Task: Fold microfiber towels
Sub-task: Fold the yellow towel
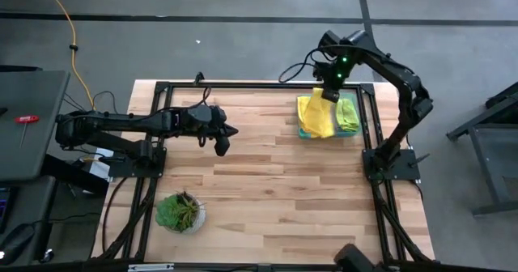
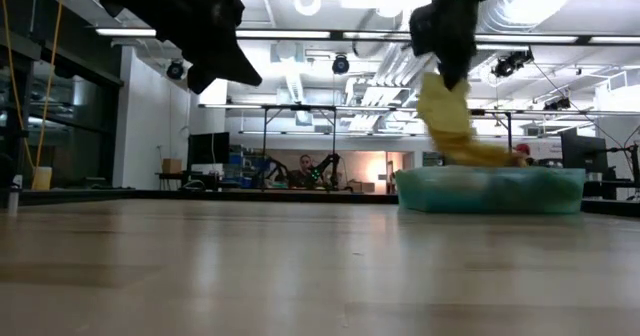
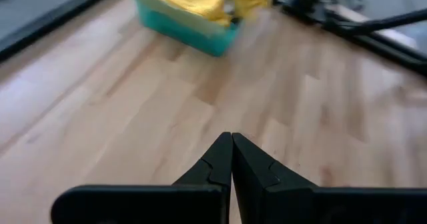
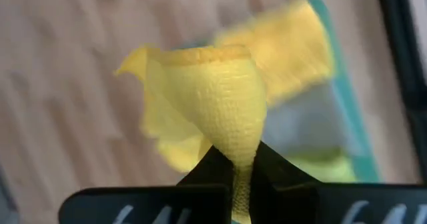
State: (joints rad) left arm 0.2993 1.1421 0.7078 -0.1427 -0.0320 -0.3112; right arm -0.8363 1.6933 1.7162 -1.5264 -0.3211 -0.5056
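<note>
Fingers of right gripper (image 4: 233, 174) pinch yellow towel (image 4: 213, 97) above bin (image 1: 328, 132); left gripper (image 3: 231, 161) clenched, empty. Lift clear before spreading.

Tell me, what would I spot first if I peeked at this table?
The bright yellow soft cloth dangling from the right arm's tool, pinched shut above the teal towel bin at the wooden table's far right corner. Next, the left arm's shut tool hovering mid-table, and a small leafy green potted plant near the front.

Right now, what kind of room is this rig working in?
Probably a robotics lab or workshop: exposed ceiling ducts, more robot arms on a far bench with a person seated there, and a wooden table.
</note>
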